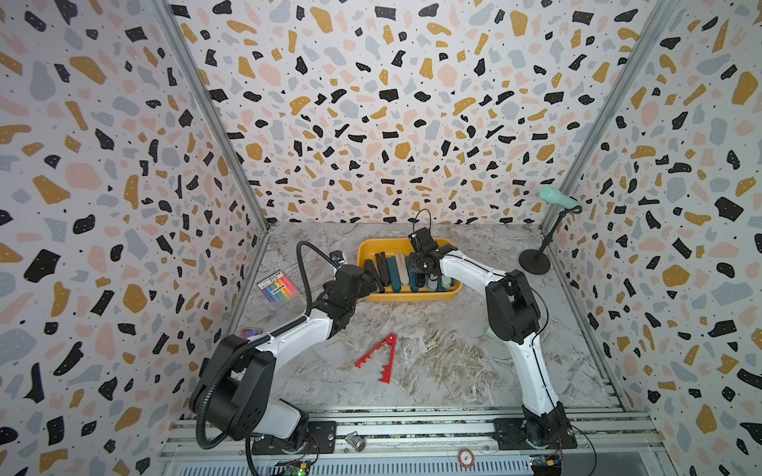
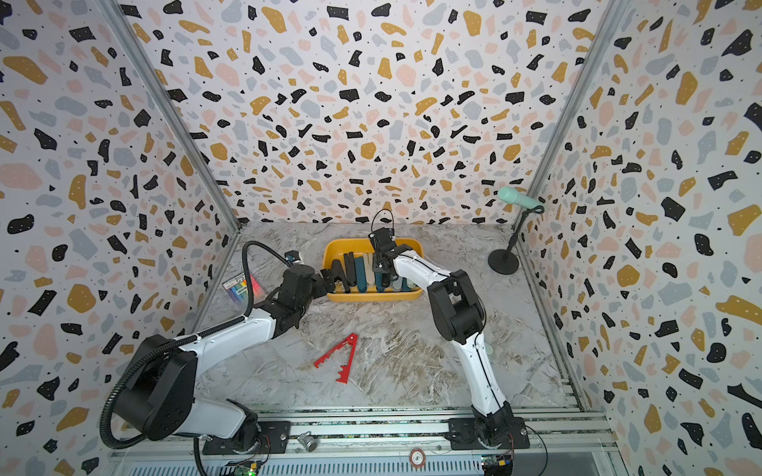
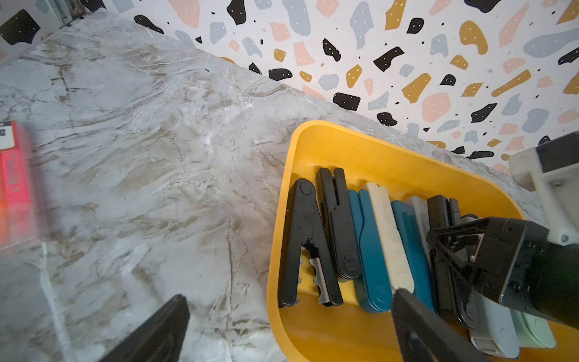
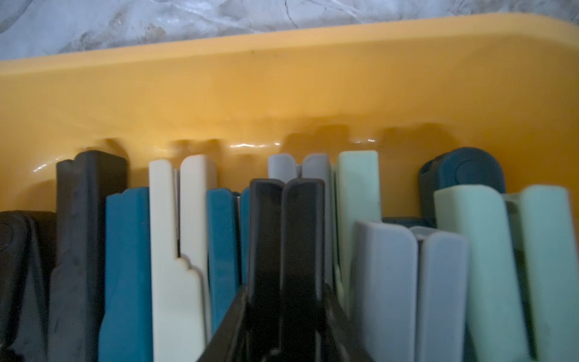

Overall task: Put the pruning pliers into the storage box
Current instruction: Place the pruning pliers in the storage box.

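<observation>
- While the right pincer [image 4: 285, 290] reaches over the shallow mustard-yellow plastic storage box [image 1: 365, 255], its jaws are clamped on the two pressed-together handles of a black two-armed pruning pliers [image 4: 286, 225], which sits in line with the row in the box.
- The left pincer [image 3: 288, 296] is at the box's left end with its jaws wide apart and nothing between them. One fingertip is over the grey marble-patterned worktop [image 3: 156, 156], the other over the box.
- A row of folded pruning pliers [image 3: 372, 250] in black, dark teal, beige, grey and mint green lies side by side inside the box.
- A red notched V-shaped pruning pliers [image 1: 379, 356] lies spread open on the worktop, well apart from the box, between the two arms.
- A flat rainbow-striped packet [image 1: 277, 287] lies on the worktop left of the box.
</observation>
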`<state>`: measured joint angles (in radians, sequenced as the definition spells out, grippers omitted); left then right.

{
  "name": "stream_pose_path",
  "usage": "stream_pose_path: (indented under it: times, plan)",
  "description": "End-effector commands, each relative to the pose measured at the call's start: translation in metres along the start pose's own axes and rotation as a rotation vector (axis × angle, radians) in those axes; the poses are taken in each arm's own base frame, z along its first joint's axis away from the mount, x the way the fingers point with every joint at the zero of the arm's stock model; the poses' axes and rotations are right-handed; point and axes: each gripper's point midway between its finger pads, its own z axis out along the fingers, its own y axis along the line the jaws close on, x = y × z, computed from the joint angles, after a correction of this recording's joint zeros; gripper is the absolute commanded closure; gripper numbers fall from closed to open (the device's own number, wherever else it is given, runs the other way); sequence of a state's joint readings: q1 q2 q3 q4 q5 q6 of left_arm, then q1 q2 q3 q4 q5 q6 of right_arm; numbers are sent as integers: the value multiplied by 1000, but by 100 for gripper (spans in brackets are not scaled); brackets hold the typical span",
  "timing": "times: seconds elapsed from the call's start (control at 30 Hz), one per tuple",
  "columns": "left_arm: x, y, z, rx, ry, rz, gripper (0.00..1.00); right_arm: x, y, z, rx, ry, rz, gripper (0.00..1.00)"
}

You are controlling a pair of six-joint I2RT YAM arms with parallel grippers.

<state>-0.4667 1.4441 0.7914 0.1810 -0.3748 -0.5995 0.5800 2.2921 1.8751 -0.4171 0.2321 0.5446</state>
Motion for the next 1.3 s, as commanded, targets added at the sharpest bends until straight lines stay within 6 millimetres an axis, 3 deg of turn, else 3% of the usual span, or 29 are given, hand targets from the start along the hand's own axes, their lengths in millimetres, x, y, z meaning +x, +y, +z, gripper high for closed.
stream_pose_path:
  times: [0.0,0.33,0.57,0.77,0.97,1.1,1.27]
  plan:
    - [-5,-3,2,15,-20,-19,1,-1,-8,-4,48,7,-27,74]
    - [-6,-4,0,22,-22,-26,1,3,0,1,24,25,-42,59]
    - [-17,-7,-6,37,-54,-34,0,-11,5,-13,-3,-12,-33,53]
    - [-15,-6,-7,38,-52,-24,1,-33,13,-39,-50,-78,-25,50]
    - [-16,-7,-10,49,-58,-20,1,-51,17,-80,-102,-162,-86,46]
    - [-16,-10,-10,63,-57,-14,1,-47,9,-112,-129,-235,-239,41]
    - [-17,-14,-9,84,-67,-10,1,-16,-22,-144,-95,-268,-476,35]
